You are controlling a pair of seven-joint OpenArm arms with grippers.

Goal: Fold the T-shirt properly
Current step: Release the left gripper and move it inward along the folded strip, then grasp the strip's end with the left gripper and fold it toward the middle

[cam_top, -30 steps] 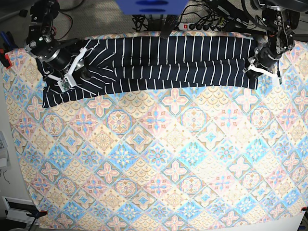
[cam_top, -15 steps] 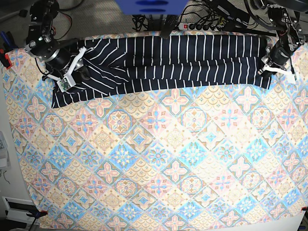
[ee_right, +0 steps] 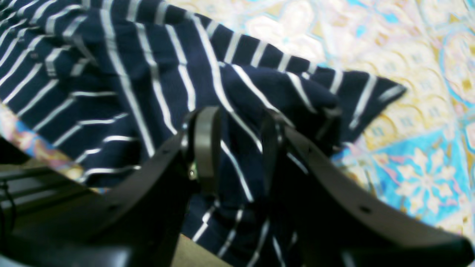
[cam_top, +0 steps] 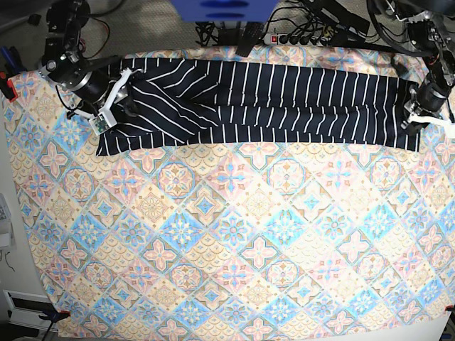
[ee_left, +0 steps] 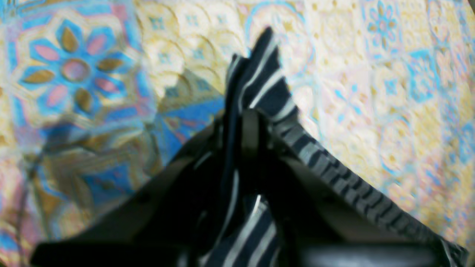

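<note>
The T-shirt [cam_top: 284,99], dark navy with thin white stripes, lies pulled out into a long band across the far side of the table. My left gripper [cam_top: 414,119] is at its right end, shut on a pinched corner of the T-shirt [ee_left: 265,85]; in the left wrist view the left gripper [ee_left: 241,126] has the striped tip poking out past its fingers. My right gripper [cam_top: 114,108] is at the crumpled left end. In the right wrist view the right gripper [ee_right: 239,144] is part open above the T-shirt [ee_right: 148,74], with nothing between its fingers.
A pastel floral-tile cloth [cam_top: 234,234] covers the whole table. A power strip [cam_top: 298,39] and cables lie behind the far edge. Red clamps [cam_top: 7,89] hold the cloth at the left side and the front corner.
My left gripper has moved right, toward the table's edge, dragging the shirt's end with it. The band has stretched and its left corner has slid right. The right gripper has barely moved.
</note>
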